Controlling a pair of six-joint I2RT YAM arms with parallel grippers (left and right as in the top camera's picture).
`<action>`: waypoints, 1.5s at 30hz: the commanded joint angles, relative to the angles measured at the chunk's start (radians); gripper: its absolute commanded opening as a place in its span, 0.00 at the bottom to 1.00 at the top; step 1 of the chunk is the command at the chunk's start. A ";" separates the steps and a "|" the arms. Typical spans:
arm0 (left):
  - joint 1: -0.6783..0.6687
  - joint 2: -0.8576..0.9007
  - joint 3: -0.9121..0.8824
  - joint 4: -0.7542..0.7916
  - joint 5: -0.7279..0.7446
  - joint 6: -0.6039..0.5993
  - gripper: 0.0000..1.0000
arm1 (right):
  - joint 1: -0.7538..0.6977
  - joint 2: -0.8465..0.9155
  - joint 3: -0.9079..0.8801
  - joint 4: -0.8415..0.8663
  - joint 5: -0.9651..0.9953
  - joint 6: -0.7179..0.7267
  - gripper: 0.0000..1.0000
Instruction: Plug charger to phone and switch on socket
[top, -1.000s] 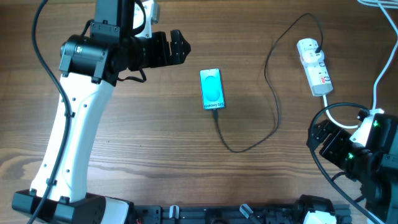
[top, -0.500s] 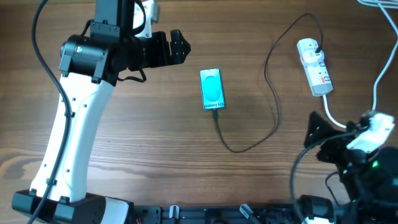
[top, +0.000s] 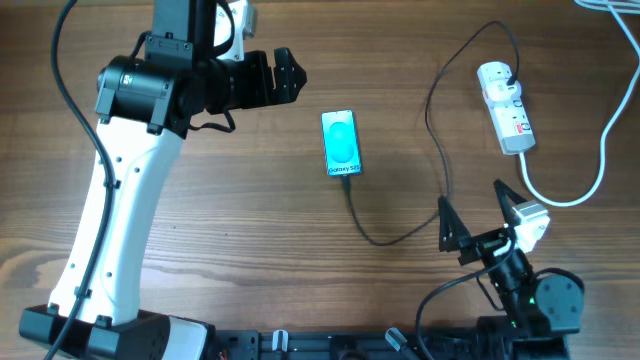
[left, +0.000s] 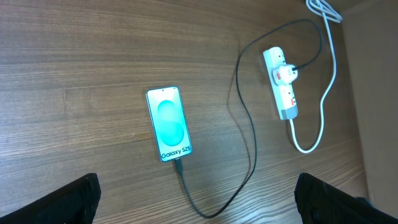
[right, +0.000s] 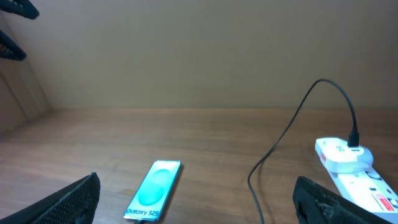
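The wooden table (top: 250, 250) carries the phone (top: 340, 143), charger (top: 444, 170) and socket (top: 506, 120).

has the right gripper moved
Yes. In the overhead view the right gripper swung left, from below the socket toward the charger loop.

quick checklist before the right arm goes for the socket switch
1. Charger tip in phone: ok, it meets the phone's bottom edge.
2. Charger's other end in socket: ok, a plug sits on its face.
3. Socket switch position: cannot tell, too small in every view.
4. Right gripper free: ok, jaws wide open, nothing between them.
5. Left gripper out of the way: ok, open and well apart from the phone.
6. Approach to the socket: cannot tell, the white cord loops on the table off the socket's near end and might snag.
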 joint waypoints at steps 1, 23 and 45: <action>0.003 -0.003 -0.002 0.002 -0.010 0.020 1.00 | 0.005 -0.016 -0.073 0.084 0.034 -0.012 1.00; 0.003 -0.003 -0.002 0.002 -0.010 0.020 1.00 | 0.006 -0.016 -0.179 0.195 0.109 -0.090 1.00; -0.005 -0.016 -0.002 -0.089 -0.163 0.021 1.00 | 0.006 -0.016 -0.179 0.196 0.109 -0.090 1.00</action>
